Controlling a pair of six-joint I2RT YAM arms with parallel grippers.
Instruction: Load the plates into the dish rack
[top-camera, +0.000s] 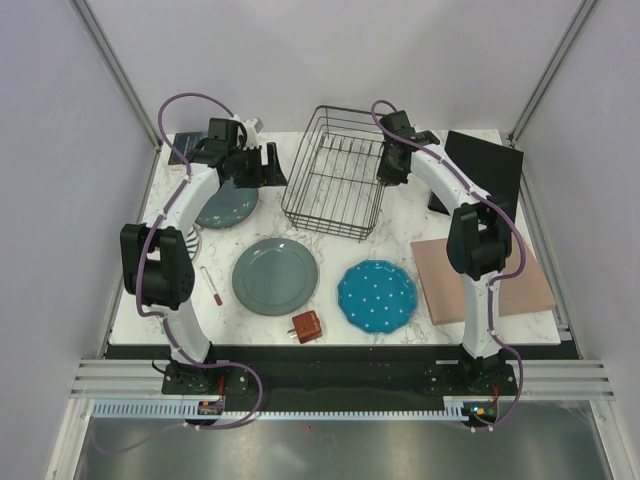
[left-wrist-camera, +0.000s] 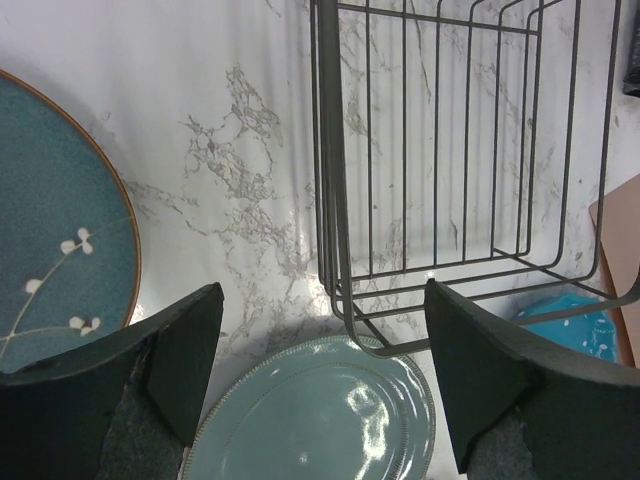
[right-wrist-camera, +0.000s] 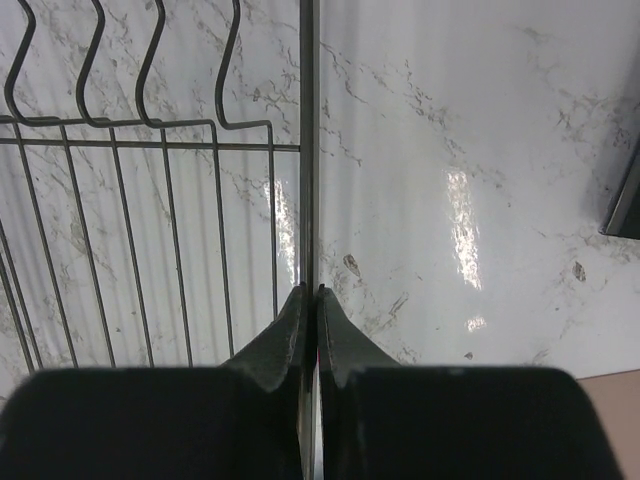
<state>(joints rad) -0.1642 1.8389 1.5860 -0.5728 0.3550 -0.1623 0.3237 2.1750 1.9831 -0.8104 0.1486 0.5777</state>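
Right end effector (right-wrist-camera: 310, 300) pinching dish rack (top-camera: 335, 185) rim; left end effector (left-wrist-camera: 322, 330) spread above white marble table (top-camera: 395, 240); pale walls (top-camera: 60, 150).

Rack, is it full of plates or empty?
Empty. Inside the rack only the marble table shows through the wires.

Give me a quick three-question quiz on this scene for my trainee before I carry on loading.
1. True or false: a plate already stands in the dish rack.
2. What does the right gripper clamp? A) the dish rack's rim wire B) a plate's edge C) nothing
3. Fill in: the left gripper is ____ (open or shut).
Key: 1 false; 2 A; 3 open.
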